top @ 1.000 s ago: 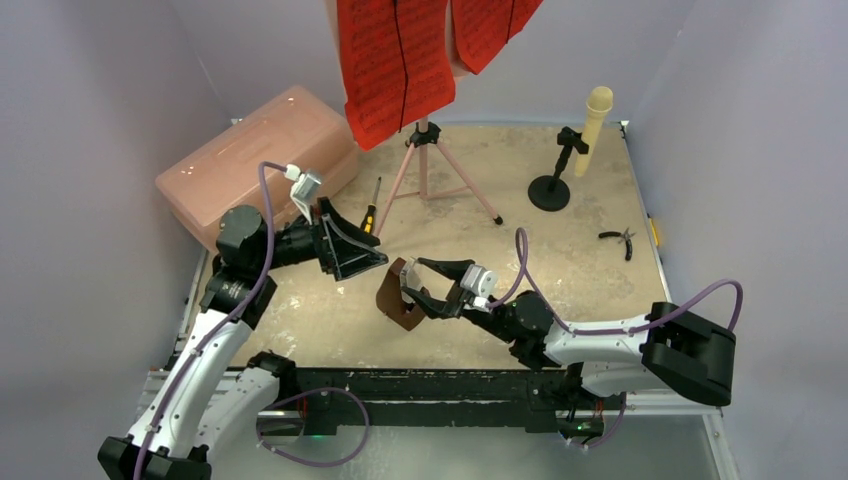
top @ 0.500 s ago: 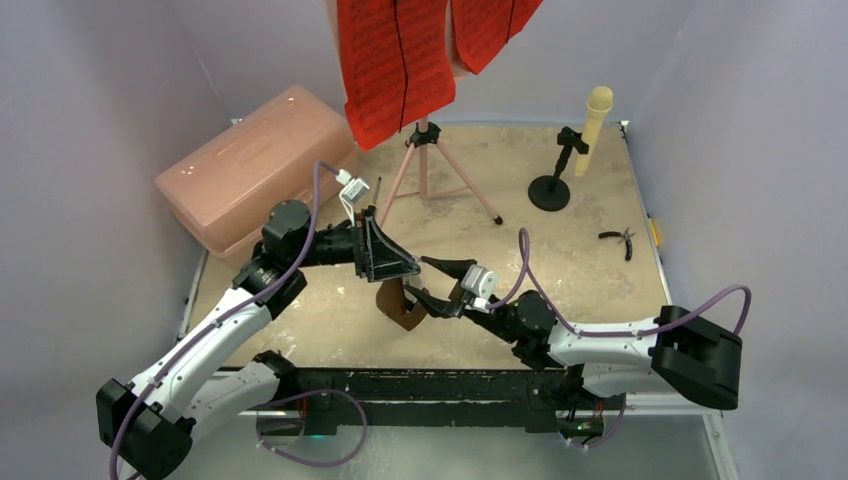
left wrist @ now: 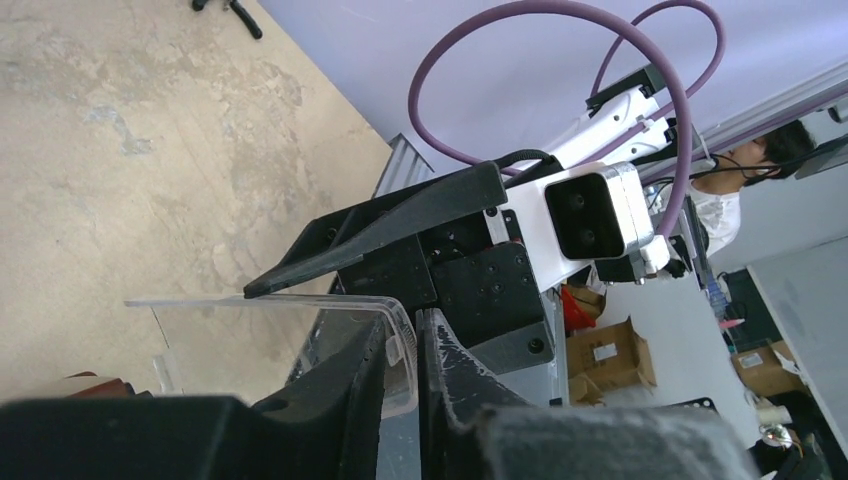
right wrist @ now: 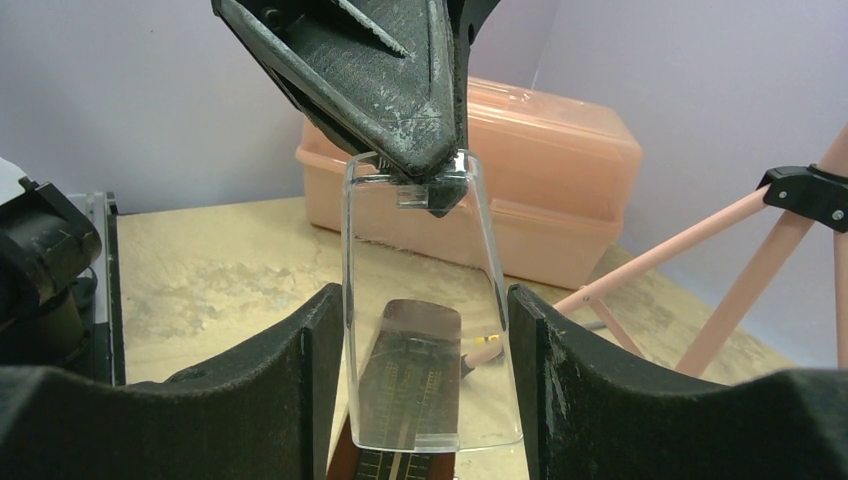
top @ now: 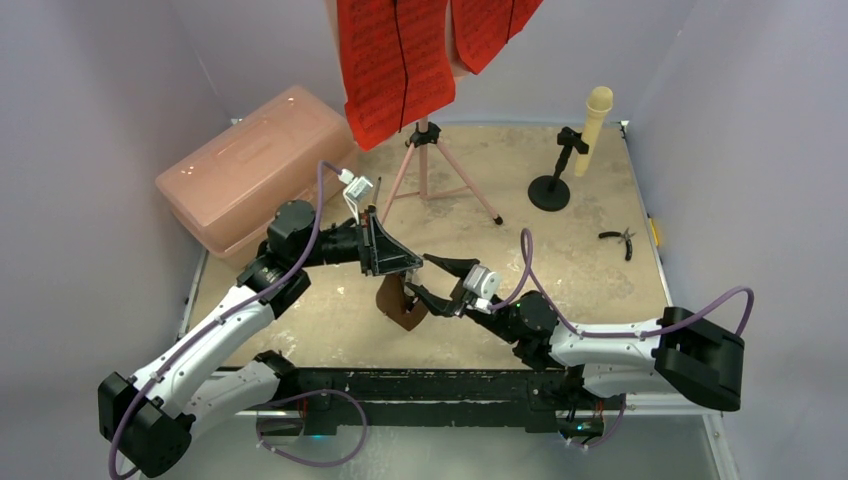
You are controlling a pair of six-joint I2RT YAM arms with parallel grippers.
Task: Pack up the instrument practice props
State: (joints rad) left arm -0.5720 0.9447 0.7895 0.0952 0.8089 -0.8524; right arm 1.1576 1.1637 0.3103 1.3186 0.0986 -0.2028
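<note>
**Metronome gripped, nothing packed yet**

Overhead: the right tool point(top: 415, 277) grasps the brown metronome point(top: 398, 305) near the middle of the desk point(top: 560, 280). The music stand point(top: 425, 165), red pages point(top: 395, 60) and microphone point(top: 597, 115) remain out, and the pink box point(top: 250, 160) is lidded.

Left wrist: the left tool point(left wrist: 402, 350) is clenched on the clear cover point(left wrist: 260, 330).

Right wrist: the right tool's fingers point(right wrist: 320, 340) flank that cover.

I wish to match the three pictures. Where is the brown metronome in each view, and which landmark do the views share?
Top view: metronome, table centre, between left pincer and right pincer.
Left wrist view: only a brown edge, bottom left; the left pincer pinches its clear cover.
Right wrist view: bottom centre, behind the clear cover, between the right pincer's fingers.
Shared landmark: the left pincer, seen in all three.
</note>
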